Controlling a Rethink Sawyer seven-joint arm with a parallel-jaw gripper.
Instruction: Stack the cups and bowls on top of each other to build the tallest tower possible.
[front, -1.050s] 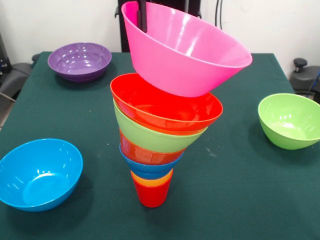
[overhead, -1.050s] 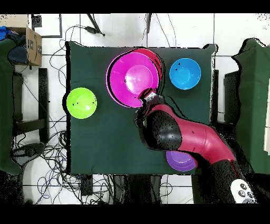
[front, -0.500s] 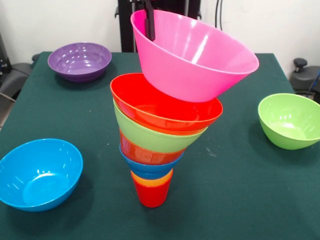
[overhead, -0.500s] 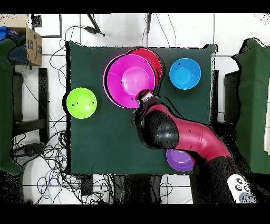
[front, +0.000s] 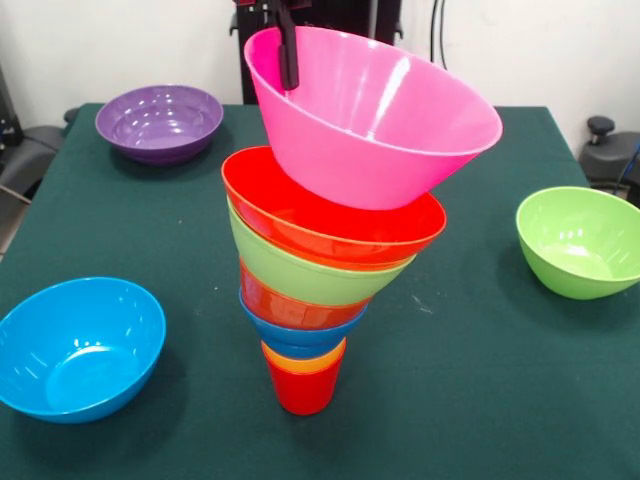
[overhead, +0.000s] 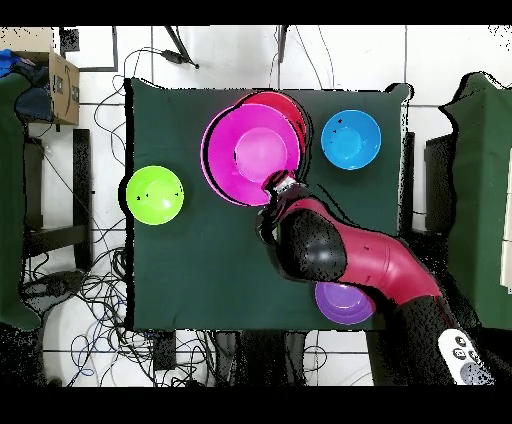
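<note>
One gripper (front: 288, 50) pinches the rim of the pink bowl (front: 380, 120), holding it tilted just above the tower (front: 315, 270), whose wide orange-red bowl (front: 330, 215) tops the stack. Gripping at the rim probably leaves the bowl's base free to seat.

Arm (overhead: 345, 258): thick rounded casing, glossy crimson red along its length, seen from overhead. Large bulbous black joint housing partway along, smooth and shiny. Base end goes black again, with a white patch carrying small dark dots near the picture's lower corner. Hand (front: 288, 50): slim black finger, flat and straight, hanging from a dark mount with a bit of red trim at the top edge.
</note>
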